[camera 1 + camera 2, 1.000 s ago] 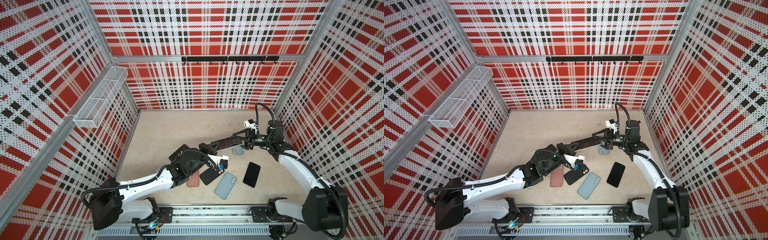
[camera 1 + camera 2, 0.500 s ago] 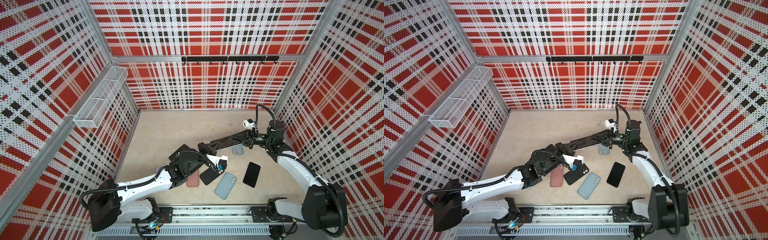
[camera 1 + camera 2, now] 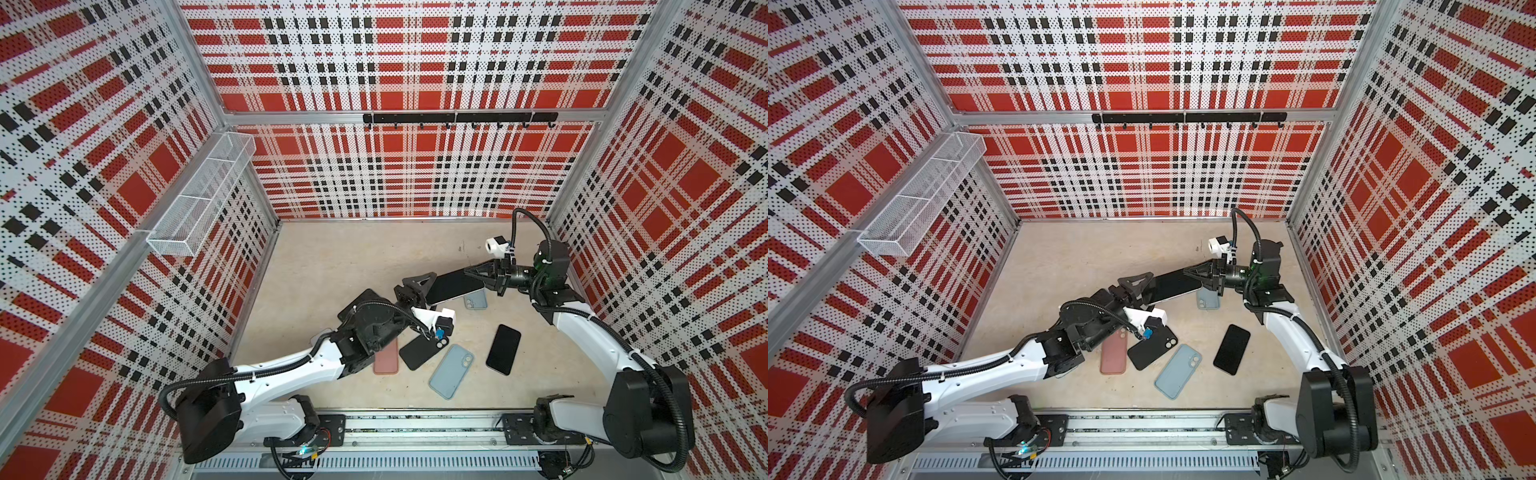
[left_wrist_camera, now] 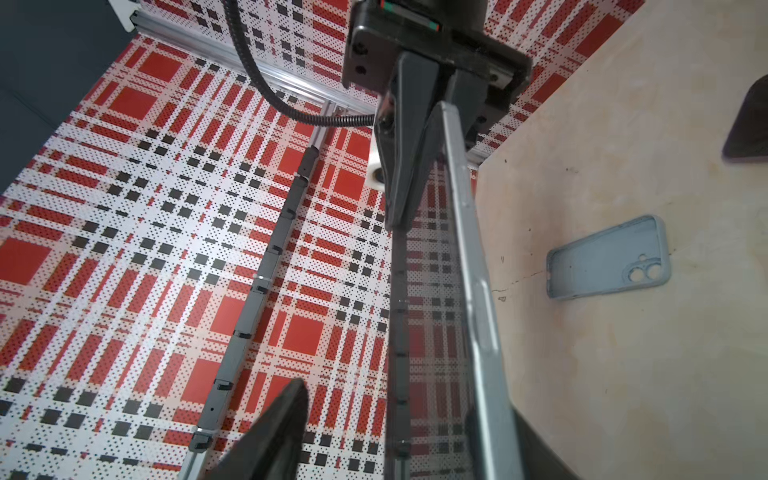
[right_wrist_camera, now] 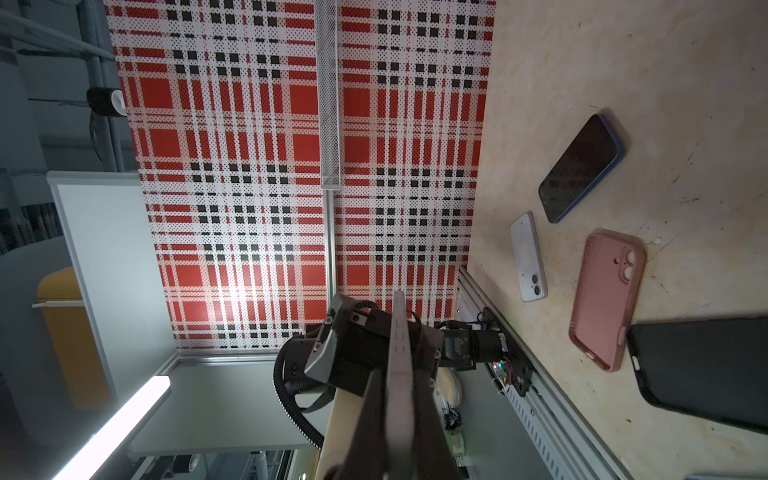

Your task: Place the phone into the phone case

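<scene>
As I scan from the left, three matte, round-cornered shells lie on the mottled beige tabletop (image 3: 332, 257): a pink case (image 3: 385, 360), a black case (image 3: 417, 352) and a pale blue case (image 3: 451, 370). Beyond them my left end effector (image 3: 424, 287) stands wide, its wedge fingers flanking the phone (image 3: 453, 284) without gripping. That phone, a thin slab of glossy dark glass with a silver rim, hangs clear of the tabletop, clamped by my closed right end effector (image 3: 476, 277).
</scene>
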`<state>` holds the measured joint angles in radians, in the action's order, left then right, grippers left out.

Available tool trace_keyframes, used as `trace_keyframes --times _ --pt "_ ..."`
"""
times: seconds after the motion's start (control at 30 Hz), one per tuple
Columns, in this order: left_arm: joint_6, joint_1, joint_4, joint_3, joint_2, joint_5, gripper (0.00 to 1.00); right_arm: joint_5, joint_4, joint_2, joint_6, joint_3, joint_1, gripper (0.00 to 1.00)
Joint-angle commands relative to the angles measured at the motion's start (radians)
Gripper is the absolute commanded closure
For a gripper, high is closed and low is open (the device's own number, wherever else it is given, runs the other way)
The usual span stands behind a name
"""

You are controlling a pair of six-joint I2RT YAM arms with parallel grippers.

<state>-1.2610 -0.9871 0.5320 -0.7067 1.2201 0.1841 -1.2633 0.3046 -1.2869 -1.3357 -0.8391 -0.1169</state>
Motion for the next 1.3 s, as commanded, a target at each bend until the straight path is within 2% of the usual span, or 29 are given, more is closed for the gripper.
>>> trace_keyframes --times 0.0,0.07,0.17,0.23,0.3,0.37,0.47,0.53,0.63,0.7,0.8,0.93,1.0,1.03,1.1,1.27 --pt "-0.054 0.006 0.057 0.004 -0.012 -0.013 0.10 0.037 0.244 -0.028 -0.096 -0.017 0.009 1.00" --pt "-0.050 0.007 0.060 0.007 -0.018 -0.010 0.01 0.057 0.354 -0.048 -0.171 -0.006 0.022 1.00" --pt "-0.038 0.006 0.059 0.017 -0.032 0.003 0.00 0.090 0.504 -0.081 -0.264 0.005 0.047 1.00" --pt "-0.034 0.000 0.059 0.026 -0.038 0.036 0.01 0.112 0.558 -0.103 -0.283 0.000 0.062 1.00" --pt "-0.016 -0.015 0.060 0.039 -0.049 0.085 0.01 0.137 0.544 -0.113 -0.247 -0.010 0.075 1.00" --pt "0.022 -0.036 0.061 0.055 -0.068 0.143 0.01 0.157 0.472 -0.112 -0.168 -0.027 0.087 1.00" --pt "0.155 -0.068 0.065 0.062 -0.104 0.262 0.01 0.202 0.220 -0.087 0.043 -0.070 0.104 1.00" --pt "0.288 -0.083 -0.004 0.021 -0.118 0.392 0.01 0.259 0.002 -0.064 0.219 -0.117 0.109 1.00" --pt "0.577 -0.079 -0.367 -0.135 -0.124 0.579 0.00 0.365 -0.254 -0.036 0.441 -0.180 0.109 1.00" --pt "0.852 -0.050 -0.665 -0.246 -0.109 0.611 0.01 0.413 -0.323 -0.023 0.518 -0.195 0.109 1.00" --pt "1.227 0.006 -1.021 -0.354 -0.081 0.489 0.01 0.435 -0.369 -0.022 0.582 -0.199 0.109 1.00" --pt "1.671 0.100 -1.293 -0.376 -0.037 0.286 0.06 0.458 -0.440 -0.031 0.669 -0.208 0.102 1.00" --pt "1.844 0.157 -1.360 -0.331 -0.018 0.115 0.10 0.483 -0.478 -0.029 0.709 -0.209 0.094 1.00" --pt "1.908 0.175 -1.360 -0.295 -0.012 0.039 0.12 0.491 -0.488 -0.026 0.723 -0.210 0.091 1.00" --pt "2.013 0.183 -1.351 -0.220 -0.003 -0.047 0.14 0.502 -0.492 -0.022 0.735 -0.207 0.085 1.00" --pt "2.062 0.189 -1.358 -0.154 0.066 -0.076 0.18 0.503 -0.473 -0.028 0.727 -0.199 0.083 1.00"
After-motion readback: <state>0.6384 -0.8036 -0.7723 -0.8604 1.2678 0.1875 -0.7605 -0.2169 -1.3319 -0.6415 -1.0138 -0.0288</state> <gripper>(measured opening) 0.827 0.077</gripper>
